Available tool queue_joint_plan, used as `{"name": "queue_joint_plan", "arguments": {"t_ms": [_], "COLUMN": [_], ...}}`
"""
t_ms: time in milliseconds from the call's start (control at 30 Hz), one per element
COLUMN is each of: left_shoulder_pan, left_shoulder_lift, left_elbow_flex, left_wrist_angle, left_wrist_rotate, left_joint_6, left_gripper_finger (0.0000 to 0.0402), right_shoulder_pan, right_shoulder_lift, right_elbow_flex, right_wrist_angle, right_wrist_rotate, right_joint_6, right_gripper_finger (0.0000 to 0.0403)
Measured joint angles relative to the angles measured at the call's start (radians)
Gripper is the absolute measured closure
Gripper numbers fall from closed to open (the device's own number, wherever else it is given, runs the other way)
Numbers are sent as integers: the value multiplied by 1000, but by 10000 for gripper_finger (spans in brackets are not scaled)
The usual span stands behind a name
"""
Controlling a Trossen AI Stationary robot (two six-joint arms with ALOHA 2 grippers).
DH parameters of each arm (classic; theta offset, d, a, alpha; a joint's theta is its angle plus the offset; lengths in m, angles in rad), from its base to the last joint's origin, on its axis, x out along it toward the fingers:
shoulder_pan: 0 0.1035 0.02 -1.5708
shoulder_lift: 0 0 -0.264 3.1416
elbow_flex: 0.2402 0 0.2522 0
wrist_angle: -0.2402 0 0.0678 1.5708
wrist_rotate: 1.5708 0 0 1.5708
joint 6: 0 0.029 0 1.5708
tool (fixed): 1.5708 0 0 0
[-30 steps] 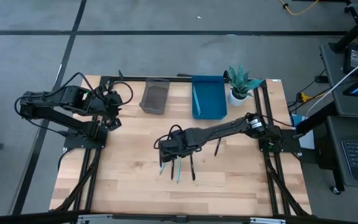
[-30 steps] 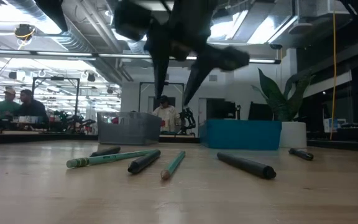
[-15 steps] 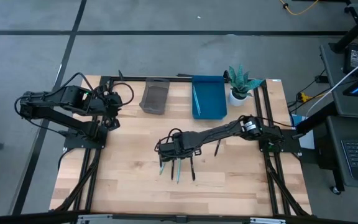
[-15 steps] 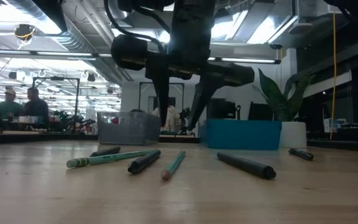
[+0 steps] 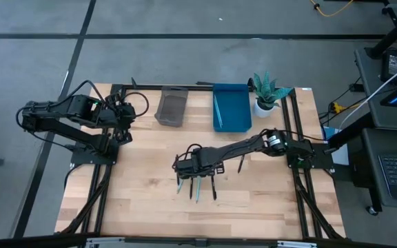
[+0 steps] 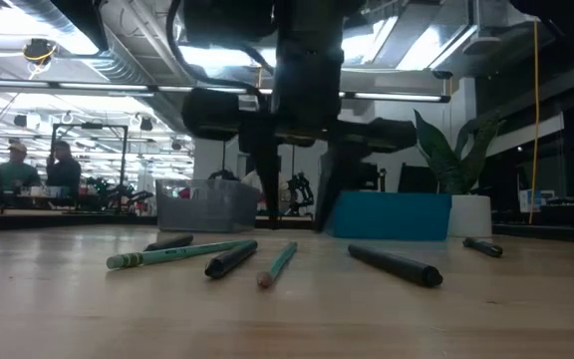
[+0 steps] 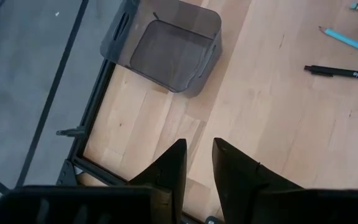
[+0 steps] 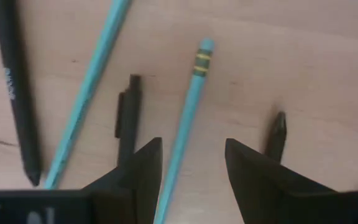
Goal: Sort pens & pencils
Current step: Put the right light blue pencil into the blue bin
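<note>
Overhead, the right gripper [image 5: 188, 167] hangs above the scattered pens. Its wrist view alone reveals partly open jaws straddling a teal pencil [image 8: 188, 106] lying on the surface [image 5: 143, 200]. The left gripper [image 7: 197, 163], narrowly parted, waits near the grey bin [image 7: 166, 53].

worktop [image 5: 143, 200] showing pale wood planks | bin [image 5: 171, 108] at the far edge showing translucent grey | tray [image 5: 231, 110] showing blue | pencils [image 8: 190, 106] showing teal, one wearing a yellow-banded ferrule | pens [image 8: 14, 87] showing black | plant [image 5: 267, 87] showing green in a white pot
</note>
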Motion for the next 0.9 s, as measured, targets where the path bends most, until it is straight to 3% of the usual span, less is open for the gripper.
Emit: {"name": "queue_joint_plan", "arguments": {"t_ms": [500, 900], "left_shoulder_pan": [0, 0], "left_shoulder_lift": [0, 0], "left_elbow_flex": [0, 0], "left_wrist_angle": [0, 1], "left_wrist_rotate": [0, 0], "left_joint_6": [-6, -7], "left_gripper_finger": [329, 329], "right_shoulder_pan": [1, 1], "right_shoulder_lift": [28, 31], "right_elbow_flex": [0, 0], "right_wrist_angle": [-2, -2], "right_wrist_rotate": [-28, -29], "right_joint_6": [-3, -6], "right_gripper_finger": [228, 258]}}
